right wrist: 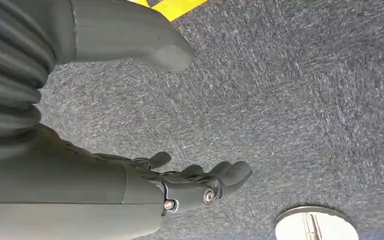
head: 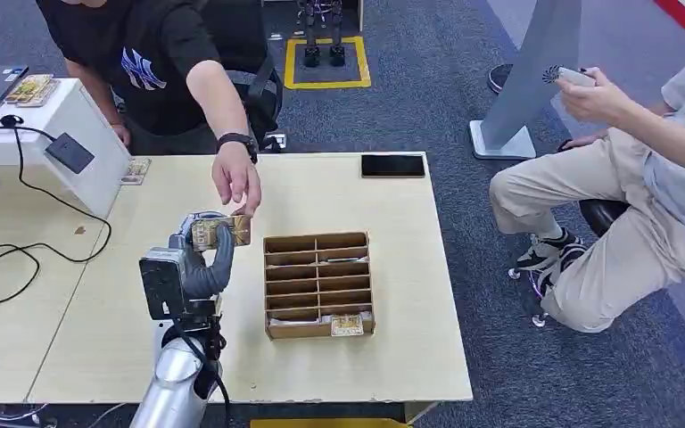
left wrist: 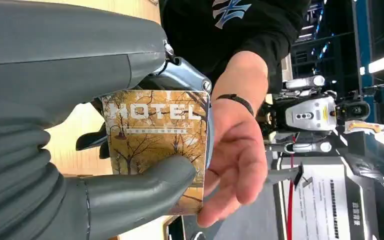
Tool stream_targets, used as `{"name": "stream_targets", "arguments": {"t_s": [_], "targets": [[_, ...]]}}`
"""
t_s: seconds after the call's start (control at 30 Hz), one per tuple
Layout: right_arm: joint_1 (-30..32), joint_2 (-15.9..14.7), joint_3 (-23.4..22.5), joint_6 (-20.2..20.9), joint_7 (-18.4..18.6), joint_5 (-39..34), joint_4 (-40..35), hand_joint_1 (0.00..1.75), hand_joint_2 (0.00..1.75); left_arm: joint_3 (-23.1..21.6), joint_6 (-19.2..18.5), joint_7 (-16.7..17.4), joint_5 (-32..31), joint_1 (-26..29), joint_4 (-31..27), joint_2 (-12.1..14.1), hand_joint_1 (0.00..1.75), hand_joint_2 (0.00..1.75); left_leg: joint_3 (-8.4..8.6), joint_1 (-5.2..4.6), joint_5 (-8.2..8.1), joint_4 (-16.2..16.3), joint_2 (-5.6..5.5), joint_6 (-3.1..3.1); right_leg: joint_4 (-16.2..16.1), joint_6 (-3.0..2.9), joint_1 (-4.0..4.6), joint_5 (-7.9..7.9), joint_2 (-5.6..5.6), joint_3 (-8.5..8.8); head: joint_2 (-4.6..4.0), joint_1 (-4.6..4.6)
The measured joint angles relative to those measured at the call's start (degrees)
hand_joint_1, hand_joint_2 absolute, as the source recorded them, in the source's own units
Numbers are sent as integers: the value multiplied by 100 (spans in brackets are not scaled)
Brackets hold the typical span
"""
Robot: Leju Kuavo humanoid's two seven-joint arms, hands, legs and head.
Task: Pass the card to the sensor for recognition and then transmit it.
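The left robot hand, raised above the table, pinches a hotel card between thumb and fingers, while the right robot hand hangs empty and loosely spread over the carpet. Just beyond the card, a person's hand touches its far edge. The sensor lies well off to the left robot hand's far left.

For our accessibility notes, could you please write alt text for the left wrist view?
The robot's left hand holds a card printed HOTEL, thumb pressed on its face, while a person's hand reaches to its far edge. Behind stands another robot.
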Motion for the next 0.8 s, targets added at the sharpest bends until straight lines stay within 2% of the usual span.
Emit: {"name": "stream_targets", "arguments": {"t_s": [0.07,0.2,0.43,0.47,0.5,0.6,0.8], "targets": [[0,0,22,-2,0,50,26,0,175,-47,4,0,9,-98,0,48,175,175,1,0,0,0,0,0,0,0,0,0,0,0,0,0],[-34,0,98,-30,48,116,89,0,175,-84,472,400,38,-583,273,127,175,175,0,0,1,0,0,0,0,0,0,0,-1,-2,0,0],[-170,9,258,-35,306,177,111,0,175,-82,1421,1168,-1024,-1489,1192,164,175,175,1,0,10,0,0,-2,0,0,0,7,1,2,0,2],[-172,11,289,-35,334,177,111,0,175,-82,1541,1257,-1201,-1582,1327,173,40,175,1,0,10,0,0,-3,1,2,0,11,1,2,0,2],[-168,13,321,-37,347,179,111,0,175,-79,1621,1311,-1326,-1666,1437,181,3,175,1,0,11,0,-1,-3,1,2,0,11,1,2,0,2],[-176,15,402,-44,406,181,114,0,175,-32,1773,1414,-1495,-1831,1800,192,3,175,1,0,11,0,-1,-3,2,2,0,10,1,2,-2,2],[-179,17,507,-70,439,181,114,0,175,28,1773,1445,-1510,-1954,2195,212,3,175,-3,0,10,0,-1,-3,2,2,0,7,1,-2,0,2]]}}
